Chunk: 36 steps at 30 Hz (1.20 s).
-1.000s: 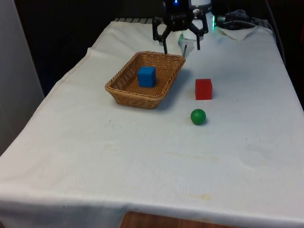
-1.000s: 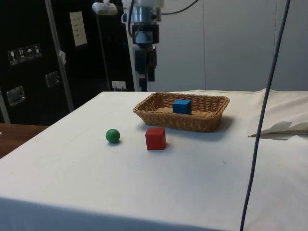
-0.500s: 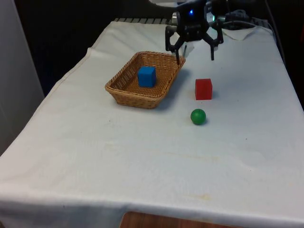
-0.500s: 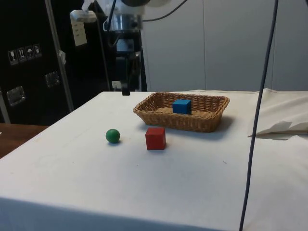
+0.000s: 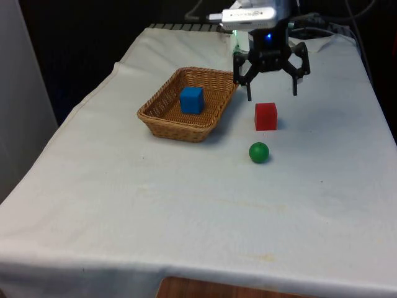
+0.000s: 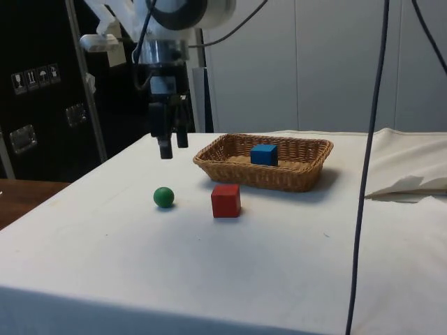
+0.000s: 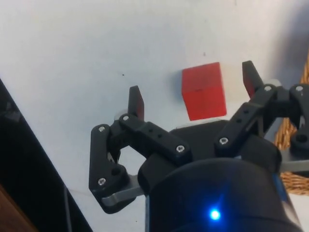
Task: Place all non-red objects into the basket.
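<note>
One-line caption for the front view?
Open black gripper high near red cube; blue cube in wicker basket; green ball outside.

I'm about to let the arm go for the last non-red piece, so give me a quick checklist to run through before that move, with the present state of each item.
1. Black two-finger gripper free to grasp: ok, the jaws stand open and hold nothing.
2. Small green ball reachable: ok, it lies bare on the white cloth, apart from the other things.
3. Gripper above the ball: not ok, it hangs high and only near the ball.
4. Red cube left alone: ok, it sits on the cloth outside the woven wicker basket.
5. Blue cube stowed: ok, it lies in the basket.
6. Room in the basket: ok, bare floor shows beside the blue cube.
</note>
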Tool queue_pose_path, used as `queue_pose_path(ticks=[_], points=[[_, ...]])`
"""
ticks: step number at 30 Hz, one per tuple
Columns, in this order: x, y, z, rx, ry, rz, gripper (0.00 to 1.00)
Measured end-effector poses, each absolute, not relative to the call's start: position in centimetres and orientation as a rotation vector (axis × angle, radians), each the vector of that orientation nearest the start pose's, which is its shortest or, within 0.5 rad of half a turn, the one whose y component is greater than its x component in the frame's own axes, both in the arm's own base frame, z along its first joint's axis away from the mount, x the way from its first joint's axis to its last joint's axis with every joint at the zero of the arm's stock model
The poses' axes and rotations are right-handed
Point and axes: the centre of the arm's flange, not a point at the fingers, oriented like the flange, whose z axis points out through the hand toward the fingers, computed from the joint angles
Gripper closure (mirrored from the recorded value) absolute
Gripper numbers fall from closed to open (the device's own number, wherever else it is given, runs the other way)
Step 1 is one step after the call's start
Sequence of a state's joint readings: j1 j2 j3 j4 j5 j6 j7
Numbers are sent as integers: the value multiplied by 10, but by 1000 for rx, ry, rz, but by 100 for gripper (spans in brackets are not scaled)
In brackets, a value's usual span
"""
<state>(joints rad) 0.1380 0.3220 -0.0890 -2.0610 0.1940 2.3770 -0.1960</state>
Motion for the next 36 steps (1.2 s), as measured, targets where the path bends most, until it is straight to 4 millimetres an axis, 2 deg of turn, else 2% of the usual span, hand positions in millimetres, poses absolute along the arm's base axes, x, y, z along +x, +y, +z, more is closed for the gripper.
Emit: queue_pose_path(ticks=[5, 13, 26, 29, 36], points=[[594, 45, 269, -3029, -149, 7, 0], [596, 52, 259, -3028, -138, 23, 0], [617, 50, 241, -3032, -125, 10, 0], [624, 49, 231, -3036, -122, 8, 0], [628, 49, 219, -3044, -120, -13, 0]])
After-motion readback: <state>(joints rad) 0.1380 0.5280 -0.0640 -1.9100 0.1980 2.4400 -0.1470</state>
